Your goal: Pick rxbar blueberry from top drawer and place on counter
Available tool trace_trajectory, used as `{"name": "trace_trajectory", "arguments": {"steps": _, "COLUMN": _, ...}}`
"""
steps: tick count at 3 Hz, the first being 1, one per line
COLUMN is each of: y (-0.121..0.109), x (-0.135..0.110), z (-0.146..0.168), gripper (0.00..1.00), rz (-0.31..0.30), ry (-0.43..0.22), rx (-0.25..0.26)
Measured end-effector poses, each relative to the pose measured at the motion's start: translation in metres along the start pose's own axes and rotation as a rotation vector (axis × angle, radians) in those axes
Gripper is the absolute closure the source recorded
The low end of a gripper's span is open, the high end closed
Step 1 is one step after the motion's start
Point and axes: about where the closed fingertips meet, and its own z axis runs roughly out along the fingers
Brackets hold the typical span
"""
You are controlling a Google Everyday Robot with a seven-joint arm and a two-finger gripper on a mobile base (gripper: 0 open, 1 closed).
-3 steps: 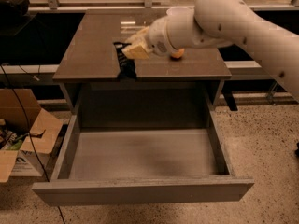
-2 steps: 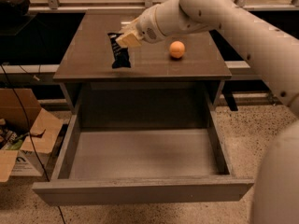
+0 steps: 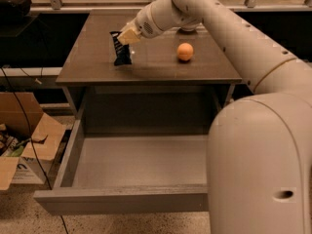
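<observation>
The rxbar blueberry (image 3: 121, 49), a dark flat wrapper, hangs upright over the left part of the counter (image 3: 151, 65), its lower end at or just above the surface. My gripper (image 3: 126, 35) is opening at the bar's top end. The arm reaches in from the right. The top drawer (image 3: 141, 162) stands pulled out below the counter, its grey bottom bare.
An orange ball (image 3: 185, 51) lies on the counter right of the bar. An open cardboard box (image 3: 24, 145) sits on the speckled floor at the left, with a black cable beside it. My arm's large link (image 3: 258, 165) fills the lower right.
My gripper has carried the bar left and farther back over the counter, away from its front edge. The arm's large link now blocks the drawer's right side.
</observation>
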Motion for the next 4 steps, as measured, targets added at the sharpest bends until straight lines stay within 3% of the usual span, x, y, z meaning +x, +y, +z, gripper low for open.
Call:
{"name": "trace_trajectory", "arguments": {"steps": 1, "y": -0.0024, "x": -0.0013, "z": -0.0004, "gripper": 0.5, "rz": 0.0, "ry": -0.003, "rx": 0.004}}
{"name": "trace_trajectory", "arguments": {"steps": 3, "y": -0.0023, "x": -0.0013, "z": -0.0003, "gripper": 0.03, "rz": 0.0, "ry": -0.003, "rx": 0.004}}
{"name": "trace_trajectory", "arguments": {"steps": 4, "y": -0.0023, "x": -0.0013, "z": -0.0003, "gripper": 0.0, "rz": 0.0, "ry": -0.003, "rx": 0.004}}
